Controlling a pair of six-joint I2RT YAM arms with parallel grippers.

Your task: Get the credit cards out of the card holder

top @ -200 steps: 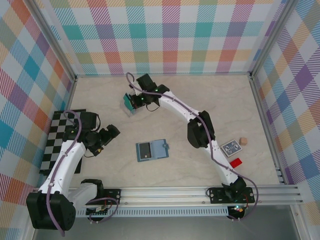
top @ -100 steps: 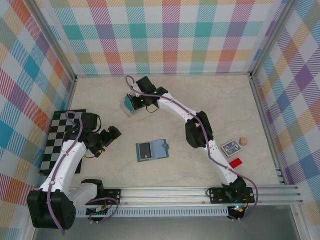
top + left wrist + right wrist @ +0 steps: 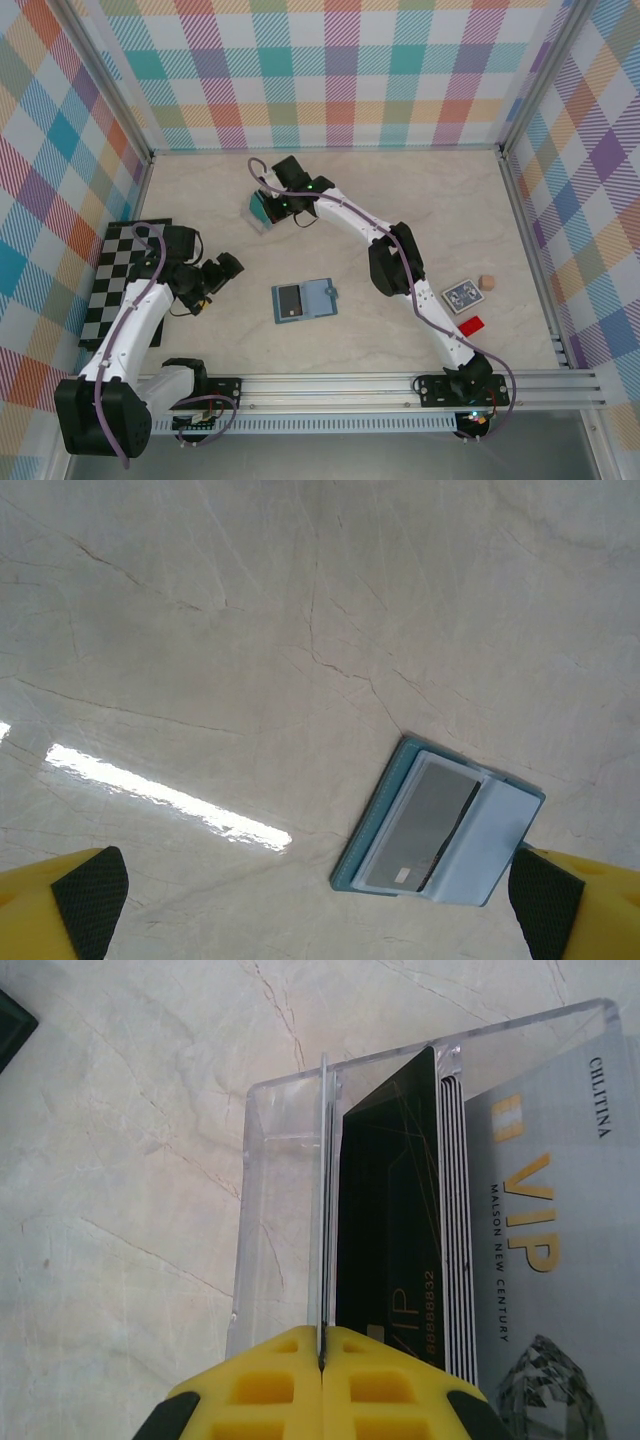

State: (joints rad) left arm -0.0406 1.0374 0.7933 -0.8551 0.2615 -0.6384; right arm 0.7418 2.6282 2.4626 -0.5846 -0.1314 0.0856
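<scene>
Step in hand, as judged: a thin sheet (image 3: 322, 1210), probably a card seen edge-on, is being set into the clear box (image 3: 280, 1210), which is lying well beyond the holder (image 3: 304, 300) toward the back wall. For a clean result the sheet is to be kept upright, parallel to the black card (image 3: 385, 1210) standing in the box, and let go only once seated.

The right gripper (image 3: 322, 1348) is being held fully closed, pinching that sheet. The left gripper (image 3: 220, 270) is being held wide apart, empty, near the holder on its left, touching nothing. The holder is lying open, a grey card (image 3: 425, 822) sitting in one panel.
</scene>
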